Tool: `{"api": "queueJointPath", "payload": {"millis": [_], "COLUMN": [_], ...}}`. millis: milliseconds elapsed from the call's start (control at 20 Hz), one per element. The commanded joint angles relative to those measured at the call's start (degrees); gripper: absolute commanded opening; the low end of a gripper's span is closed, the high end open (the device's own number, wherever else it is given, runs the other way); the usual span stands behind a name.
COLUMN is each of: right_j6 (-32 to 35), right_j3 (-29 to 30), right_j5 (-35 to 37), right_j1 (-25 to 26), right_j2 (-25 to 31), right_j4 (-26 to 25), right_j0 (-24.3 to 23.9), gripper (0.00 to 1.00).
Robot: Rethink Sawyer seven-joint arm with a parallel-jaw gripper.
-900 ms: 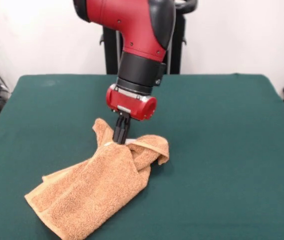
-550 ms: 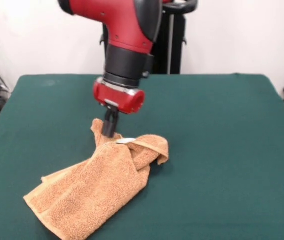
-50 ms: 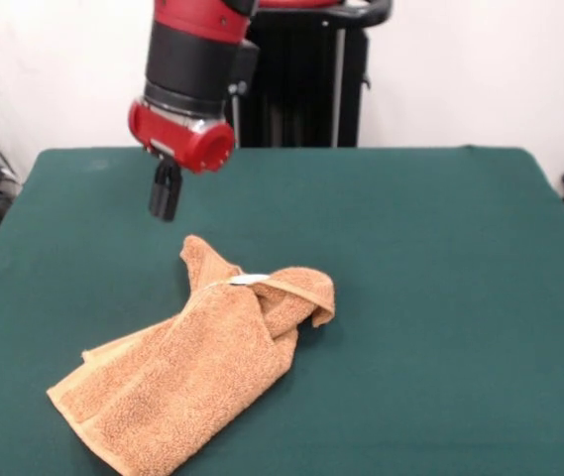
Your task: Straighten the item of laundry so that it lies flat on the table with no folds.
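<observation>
Lying rumpled on the table, the towel was doubled over itself, unstraightened, while the gripper hung above it, fingers together, empty

Lighting was bright and even, diffuse from above. The white wall behind was close to blown out, especially top left. The green surface showed no glare, matte. Shadows were soft and short: a faint dark patch sat just right of the towel under its folded edge, with no hard outline. The end effector looked slightly soft. Towel pile texture stayed readable. No obvious distortion at the edges.
</observation>
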Motion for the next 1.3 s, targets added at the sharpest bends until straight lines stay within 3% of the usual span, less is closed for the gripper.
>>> {"api": "queueJointPath", "payload": {"millis": [50,300,350,550,800,1050,1300], "right_j6": [-2.1,1.1,1.7,6.5,9.8,8.8,11.1], "right_j3": [0.5,0.3,-0.4,-1.6,-1.8,-2.3,-7.3], "right_j5": [6.1,6.4,7.4,10.2,2.9,0.5,-0.5], "right_j1": [-1.3,-0.6,-0.2,1.7,7.0,9.2,14.9], "right_j2": [10.3,10.2,9.4,6.7,9.4,9.9,1.8], "right_j4": [-0.7,1.2,1.3,4.5,8.3,10.1,11.9], "right_j0": [0.6,1.6,2.5,6.0,5.8,6.6,12.9], "gripper": [0.00,0.00,1.00,1.00,1.00,1.00,1.00]}}
